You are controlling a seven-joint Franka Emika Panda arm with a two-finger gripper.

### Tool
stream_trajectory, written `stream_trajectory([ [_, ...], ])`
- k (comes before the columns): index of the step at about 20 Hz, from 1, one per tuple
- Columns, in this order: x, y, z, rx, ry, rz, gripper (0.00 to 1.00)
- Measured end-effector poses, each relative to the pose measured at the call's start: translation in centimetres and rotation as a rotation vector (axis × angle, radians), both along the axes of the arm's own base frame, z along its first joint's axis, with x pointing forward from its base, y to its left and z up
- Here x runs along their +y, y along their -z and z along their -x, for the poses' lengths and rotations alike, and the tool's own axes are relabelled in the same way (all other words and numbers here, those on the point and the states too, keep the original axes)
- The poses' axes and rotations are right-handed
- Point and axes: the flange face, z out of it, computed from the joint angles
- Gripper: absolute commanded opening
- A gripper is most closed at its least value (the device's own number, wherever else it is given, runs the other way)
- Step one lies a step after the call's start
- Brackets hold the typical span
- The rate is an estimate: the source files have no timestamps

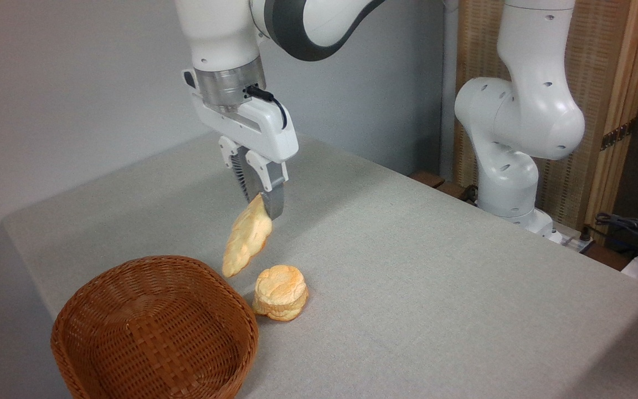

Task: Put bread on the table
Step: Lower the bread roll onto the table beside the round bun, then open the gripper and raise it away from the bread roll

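Grey cloth covers the surface [435,266], above which the pincer [261,202] pinches the top end of the bread [247,238], dangling clear of the empty basket [153,327] below-left and the round bun [280,292] just beneath, so lowering it to the table and releasing remain.

Place: I read this as a robot lab.
Evidence: arm base [510,194] bolted beside my cloth-covered table [435,288]; loose cables [629,227] right of that table; bare grey wall [47,83] behind it.

One braided loaf [247,237], one round bun [280,292], one wicker basket [153,332].
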Motion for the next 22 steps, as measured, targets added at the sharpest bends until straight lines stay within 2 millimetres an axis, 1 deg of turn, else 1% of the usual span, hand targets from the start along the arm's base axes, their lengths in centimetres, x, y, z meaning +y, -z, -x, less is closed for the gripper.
stream_trajectory([
  [1, -0.3, 0.2, 0.4, 0.016, 0.008, -0.004, 0.83],
  [2, -0.6, 0.5, 0.7, 0.027, 0.014, -0.007, 0.99],
  [7, -1.7, 1.5, 1.2, 0.051, 0.039, -0.013, 1.0],
  [12, -2.0, 2.6, -0.2, 0.001, 0.036, 0.001, 1.0],
  [15, -2.1, 3.0, -0.5, 0.002, 0.034, 0.002, 1.0],
  [18, -1.8, 2.5, -0.7, -0.008, 0.028, 0.004, 1.0],
  [22, -0.9, 0.5, -1.6, -0.061, 0.014, 0.006, 1.0],
])
